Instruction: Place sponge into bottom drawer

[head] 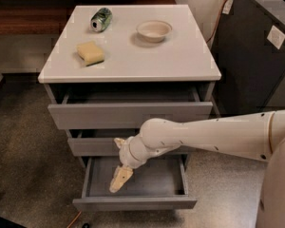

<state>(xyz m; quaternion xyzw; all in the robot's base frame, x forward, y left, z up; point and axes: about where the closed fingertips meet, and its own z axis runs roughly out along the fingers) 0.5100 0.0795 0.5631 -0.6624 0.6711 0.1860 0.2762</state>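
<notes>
Camera view: the sponge [90,53] lies flat near the bench's [180,56] front-left corner, its long axis roughly along the front edge, slightly skewed. It looks light and soft, so a gentle pinch across the short sides should suit. The gripper [118,183] hangs over the open bottom drawer [133,204], jaws open and empty.

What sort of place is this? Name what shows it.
Likely an office or lab: a grey drawer cabinet, a dark container, speckled floor. The pincer hangs in the open bottom drawer; the sponge lies on top.
</notes>
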